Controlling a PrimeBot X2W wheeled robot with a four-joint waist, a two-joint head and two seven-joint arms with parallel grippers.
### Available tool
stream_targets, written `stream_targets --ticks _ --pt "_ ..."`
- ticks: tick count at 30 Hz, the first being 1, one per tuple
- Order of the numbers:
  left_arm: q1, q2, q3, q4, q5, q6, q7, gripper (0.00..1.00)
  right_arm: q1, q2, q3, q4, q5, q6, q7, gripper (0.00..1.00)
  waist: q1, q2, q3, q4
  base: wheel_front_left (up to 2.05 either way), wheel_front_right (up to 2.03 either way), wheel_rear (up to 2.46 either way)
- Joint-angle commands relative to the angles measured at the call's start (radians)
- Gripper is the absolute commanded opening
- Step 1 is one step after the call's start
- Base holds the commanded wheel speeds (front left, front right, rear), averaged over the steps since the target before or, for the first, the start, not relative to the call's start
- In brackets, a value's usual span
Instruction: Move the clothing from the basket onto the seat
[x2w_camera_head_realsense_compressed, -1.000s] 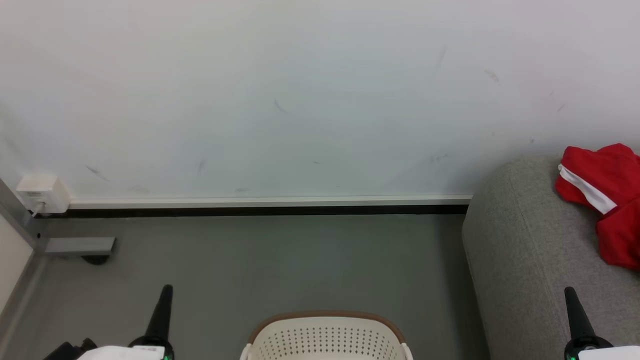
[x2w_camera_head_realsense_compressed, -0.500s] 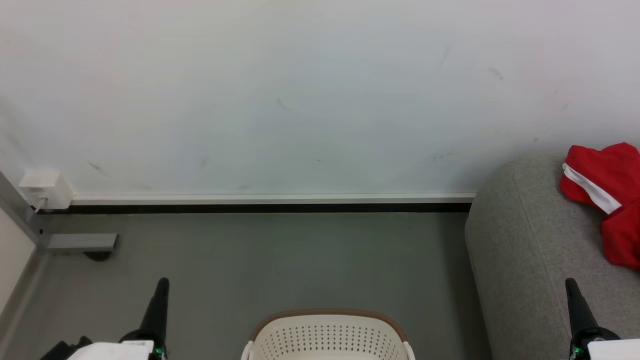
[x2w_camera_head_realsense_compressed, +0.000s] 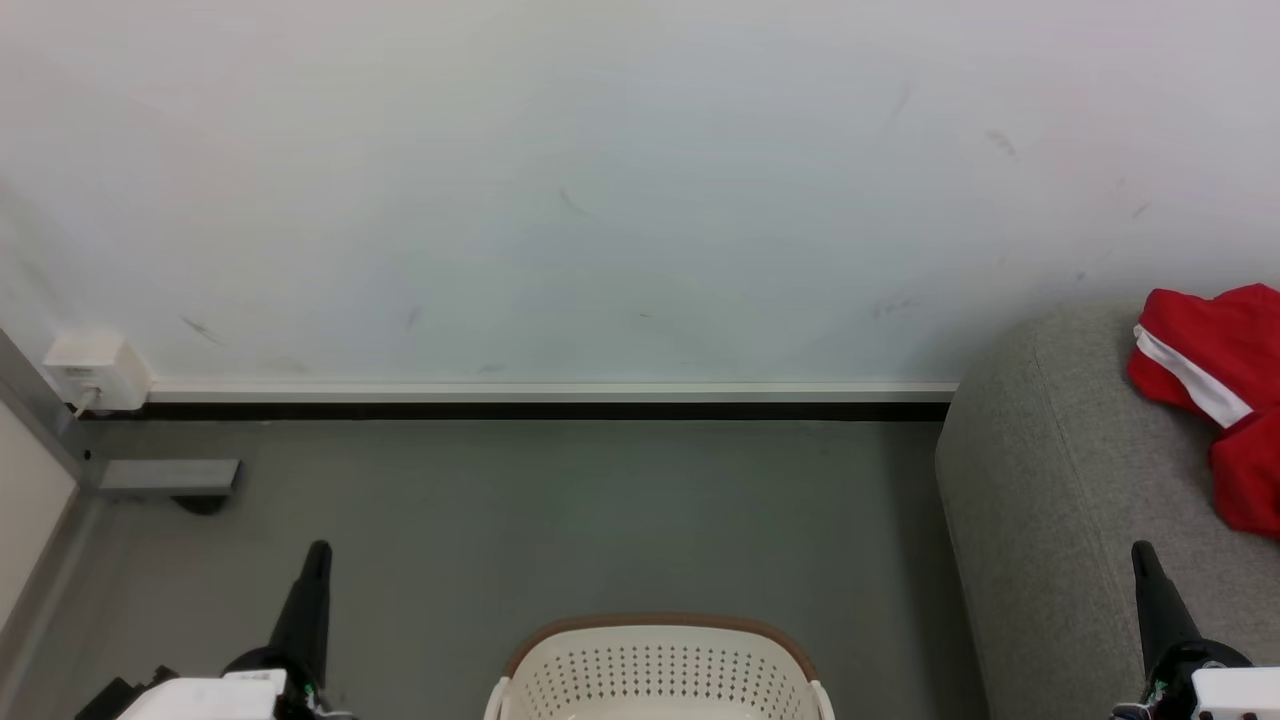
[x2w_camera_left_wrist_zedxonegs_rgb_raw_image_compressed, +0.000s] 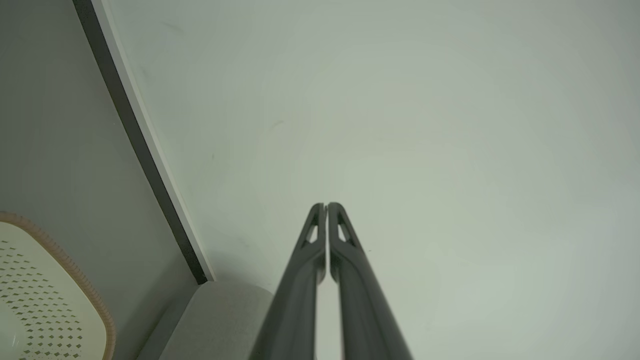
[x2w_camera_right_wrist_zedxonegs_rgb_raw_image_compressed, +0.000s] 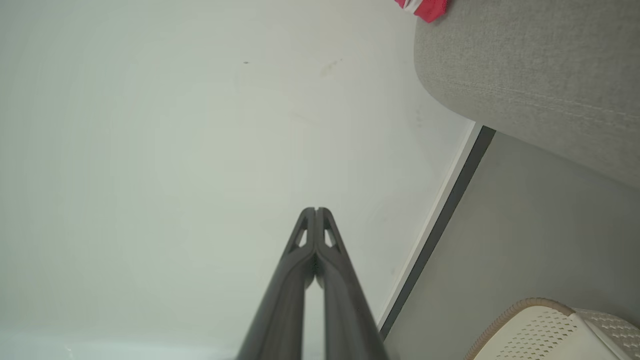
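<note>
The red clothing (x2w_camera_head_realsense_compressed: 1215, 360) lies on the seat (x2w_camera_head_realsense_compressed: 1040, 480). The basket (x2w_camera_head_realsense_compressed: 660, 670) stands on the floor just left of the seat. Its inside is hidden, so I cannot tell if more clothes wait there. The left hand (x2w_camera_head_realsense_compressed: 318, 550) and the right hand (x2w_camera_head_realsense_compressed: 1140, 552) are both pressed together and hold nothing. The whole view has slid a little, so the camera moved. Both hands now point a bit higher. I think the robot is turning back to the basket.

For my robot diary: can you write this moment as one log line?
left claw: shut, empty | right claw: shut, empty | clothing: on seat | basket: on floor
</note>
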Motion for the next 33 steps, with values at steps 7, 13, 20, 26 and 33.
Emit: stream_targets --ticks 7,13,20,26,33 --pt "-0.014 0.007 0.011 -0.009 -0.061 -0.007 0.016 0.00 -0.020 -0.010 -0.007 -0.011 0.062 -0.002 0.016 0.00 -0.0001 0.0000 0.004 0.004 0.00 0.00 0.00" --pt "-0.016 0.007 0.014 -0.012 -0.088 -0.008 0.022 0.00 -0.025 -0.010 -0.009 -0.011 0.082 -0.002 0.021 0.00 -0.0001 0.0000 0.006 0.006 0.00 0.00 0.00" --pt "-0.016 0.007 0.013 -0.012 -0.088 -0.008 0.022 0.00 -0.025 -0.010 -0.008 -0.011 0.082 -0.002 0.021 0.00 -0.0001 0.0000 0.006 0.006 0.00 0.00 0.00" --pt "-0.016 0.007 0.013 -0.012 -0.088 -0.008 0.022 0.00 -0.025 -0.009 -0.008 -0.011 0.082 -0.002 0.021 0.00 -0.0001 0.0000 0.006 0.006 0.00 0.00 0.00" --pt "-0.016 0.007 0.013 -0.012 -0.088 -0.008 0.022 0.00 -0.025 -0.009 -0.008 -0.011 0.082 -0.002 0.021 0.00 -0.0001 0.0000 0.006 0.006 0.00 0.00 0.00"
